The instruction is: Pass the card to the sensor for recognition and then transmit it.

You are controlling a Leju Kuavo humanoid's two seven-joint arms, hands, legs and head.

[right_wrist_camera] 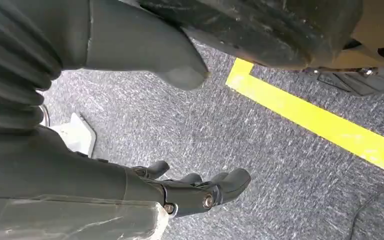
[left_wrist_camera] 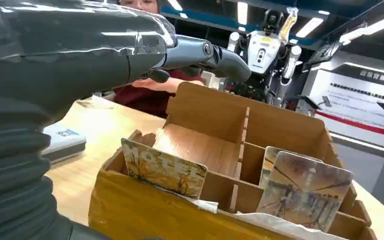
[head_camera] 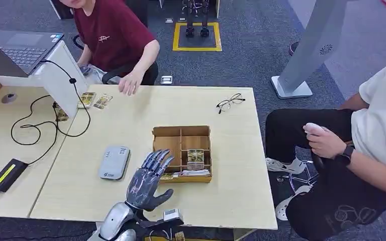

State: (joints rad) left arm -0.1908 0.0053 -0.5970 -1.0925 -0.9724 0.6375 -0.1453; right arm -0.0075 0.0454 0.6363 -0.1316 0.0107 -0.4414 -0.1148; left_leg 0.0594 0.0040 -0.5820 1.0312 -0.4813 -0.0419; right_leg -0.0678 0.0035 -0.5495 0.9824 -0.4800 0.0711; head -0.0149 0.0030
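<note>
Left hand point(head_camera: 148, 178), lower centre of the head view: fingers spread and extended, holding nothing, poised just short of the box point(head_camera: 182, 131). In the left wrist view the fingers point(left_wrist_camera: 215, 55) reach out above the box's near edge, apart from it.

Right hand point(right_wrist_camera: 195, 192): hanging over the carpet beside a yellow floor line; fingers partly curled, nothing in them. Whether it counts as clenched or slack cannot be told.

Cards: one stands tilted in the box's near-left compartment point(left_wrist_camera: 162, 167); another leans in the near-right compartment point(left_wrist_camera: 305, 190). Both rest on white padding. The reader point(head_camera: 114, 162), a grey pad, lies left of the box, centre-left of the head view, just beside the hand.

Judgement: the card has not been picked; the grasp is the step in hand.

Risks noted:
- The cards are thin and lean against low dividers. Broad fingers descending may push a card flat instead of pinching it; a flat card in a narrow compartment would be hard to lift.
- Fingers catching the divider or wall could drag the light box across the table.
- The padding may come up with the card.
- The reader sits close to the arm's path; a wide swing could knock it.
- A person's hand point(head_camera: 129, 83) rests on the far table edge, upper left; a handover there needs a firm hold.
</note>
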